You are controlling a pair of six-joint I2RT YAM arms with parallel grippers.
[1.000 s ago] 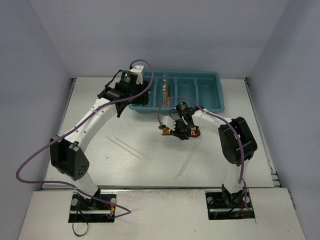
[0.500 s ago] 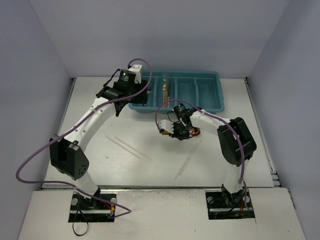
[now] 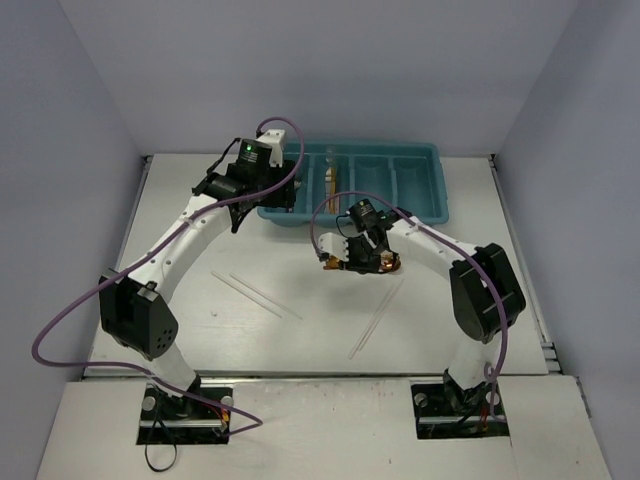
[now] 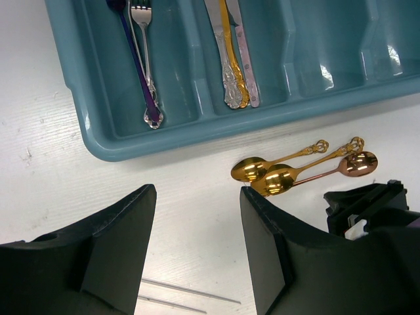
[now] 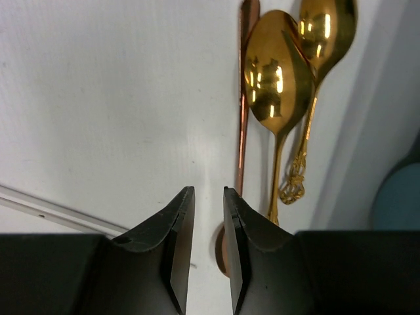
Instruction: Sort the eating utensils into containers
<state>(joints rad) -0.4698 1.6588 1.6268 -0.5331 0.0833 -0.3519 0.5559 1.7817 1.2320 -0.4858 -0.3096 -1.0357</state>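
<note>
The teal tray (image 3: 420, 190) stands at the back of the table. Its left compartment holds a silver fork (image 4: 144, 59) and a purple one (image 4: 128, 39). The compartment beside it holds silver and gold knives (image 4: 230, 59). Two gold spoons (image 4: 279, 178) and a copper spoon (image 4: 359, 163) lie on the table in front of the tray. My right gripper (image 5: 209, 193) hangs just over the copper spoon's (image 5: 244, 98) handle, its jaws a narrow gap apart with the edge of the spoon's bowl showing between them. My left gripper (image 4: 197, 197) is open and empty above the table by the tray's left end.
Thin pale sticks lie on the table: a pair at centre left (image 3: 255, 295) and another toward the right front (image 3: 378, 318). The tray's two right compartments show nothing in them. Grey walls close in the table on three sides.
My right arm's elbow swung out to the right and its wrist shifted slightly toward the tray over the spoons. The left arm has hardly moved.
</note>
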